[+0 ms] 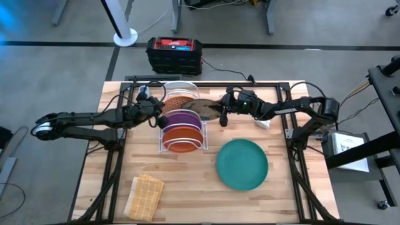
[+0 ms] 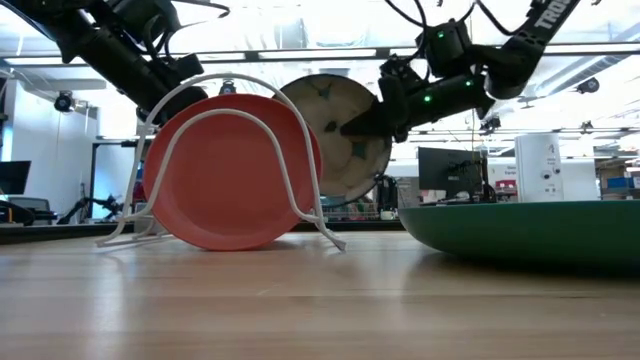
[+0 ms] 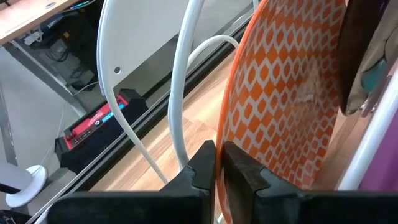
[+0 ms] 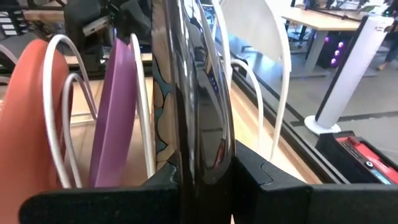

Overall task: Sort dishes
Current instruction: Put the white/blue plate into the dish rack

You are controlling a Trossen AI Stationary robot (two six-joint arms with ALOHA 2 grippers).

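Rack (image 1: 164,142) wires crowd our working edge: we see the plain orange plate (image 1: 183,145) and purple plate (image 1: 182,120) standing in the front slots, the orange-patterned plate (image 3: 283,99) behind them. Our right gripper (image 1: 222,114) pinches the tan-and-teal plate (image 4: 198,93) by its rim beside the rack. Our left gripper (image 3: 218,163) is pressed together near the patterned plate's edge. The teal-green plate (image 1: 242,164) lies flat on open table (image 1: 312,194), well apart from the tan cloth (image 1: 144,197).
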